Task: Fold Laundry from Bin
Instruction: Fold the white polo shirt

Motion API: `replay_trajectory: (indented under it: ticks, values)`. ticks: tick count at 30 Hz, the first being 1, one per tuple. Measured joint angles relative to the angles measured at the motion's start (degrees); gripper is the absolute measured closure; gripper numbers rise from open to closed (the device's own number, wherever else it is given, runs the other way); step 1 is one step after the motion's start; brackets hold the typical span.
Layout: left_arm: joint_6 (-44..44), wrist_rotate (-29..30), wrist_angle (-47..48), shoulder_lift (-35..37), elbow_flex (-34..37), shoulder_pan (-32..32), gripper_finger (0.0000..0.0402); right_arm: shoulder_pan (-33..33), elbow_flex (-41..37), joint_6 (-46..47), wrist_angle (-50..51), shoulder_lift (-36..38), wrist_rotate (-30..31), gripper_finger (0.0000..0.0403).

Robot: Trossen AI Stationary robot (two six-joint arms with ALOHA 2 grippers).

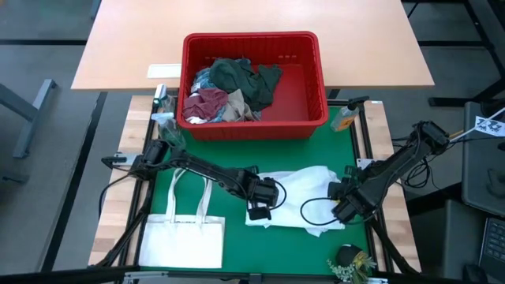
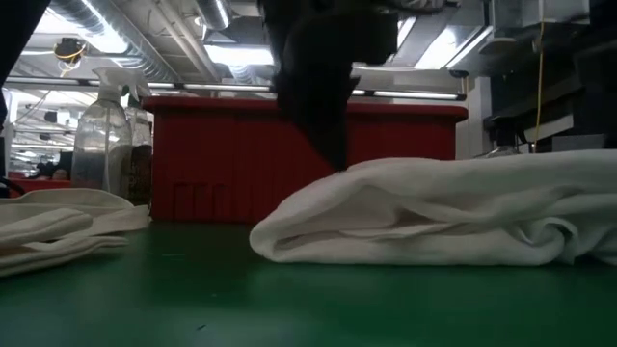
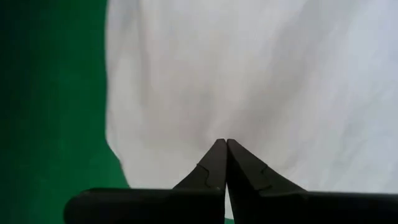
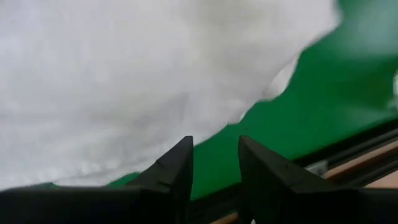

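A white garment point(image 1: 304, 197) lies crumpled on the green mat point(image 1: 237, 158), bunched into soft folds point(image 2: 434, 207). My left gripper point(image 3: 225, 143) is shut and stands over the garment's left part point(image 1: 259, 209), pointing steeply down. My right gripper point(image 4: 214, 149) is open at the garment's right edge point(image 1: 345, 207), with only green mat between its fingers. The red bin point(image 1: 252, 37) stands at the mat's far edge. It holds more laundry: dark green point(image 1: 245, 77), maroon point(image 1: 207, 102) and beige pieces. My left gripper's shut fingertips point(image 2: 337, 159) come down from above to the top of the white garment's left fold. Nothing is between the fingers. I cannot tell whether the tips touch the cloth.
A flat white tote bag point(image 1: 185, 241) with handles lies on the mat's near left. A spray bottle point(image 2: 101, 135) stands left of the bin, and a small yellow item point(image 1: 343, 118) to its right. A dark clump with small flowers point(image 1: 351, 260) sits at the near right corner.
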State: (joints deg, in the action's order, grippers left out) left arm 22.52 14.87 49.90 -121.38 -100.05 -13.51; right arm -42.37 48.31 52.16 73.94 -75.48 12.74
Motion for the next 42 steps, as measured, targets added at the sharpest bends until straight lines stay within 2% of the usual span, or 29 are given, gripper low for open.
replay_trajectory:
  ticks: [8, 12, 16, 19, 28, 34, 39, 42]
  values:
    - [-0.78, 2.49, 2.16, 0.00, -4.06, 1.47, 0.0401, 0.02, 2.23, -0.20, 0.93, 0.00, 14.85, 0.0274]
    - [-0.60, 2.83, 2.24, 0.00, -4.06, 3.02, 0.0401, 1.31, 0.65, -0.21, -0.19, 0.00, 17.18, 0.0274]
    - [-0.21, 2.92, 2.15, 0.00, -4.06, 4.67, 0.0401, 4.56, -3.03, -1.86, -4.63, 0.00, 16.35, 0.0274]
    - [1.46, 2.92, 1.09, -0.07, -3.39, 5.54, 0.0401, 7.11, -6.31, -5.19, -9.44, 0.00, 12.91, 0.0274]
    - [3.07, 2.58, -5.68, -0.24, 7.08, 7.41, 0.0401, 9.40, -11.86, -6.01, -13.14, 0.00, 0.73, 0.0274]
    - [5.94, 2.89, -5.59, -0.31, 10.66, 9.02, 0.0401, 9.40, -13.18, -6.05, -14.13, 0.00, -1.97, 0.0274]
    - [6.93, 3.65, -5.28, -0.29, 10.63, 9.54, 0.0401, 9.40, -13.19, -6.03, -13.89, 0.00, -3.09, 0.0274]
    - [6.93, 3.66, -1.20, 0.06, 8.87, 9.54, 0.0401, 9.40, -12.61, -6.31, -12.12, 0.00, -3.70, 0.0274]
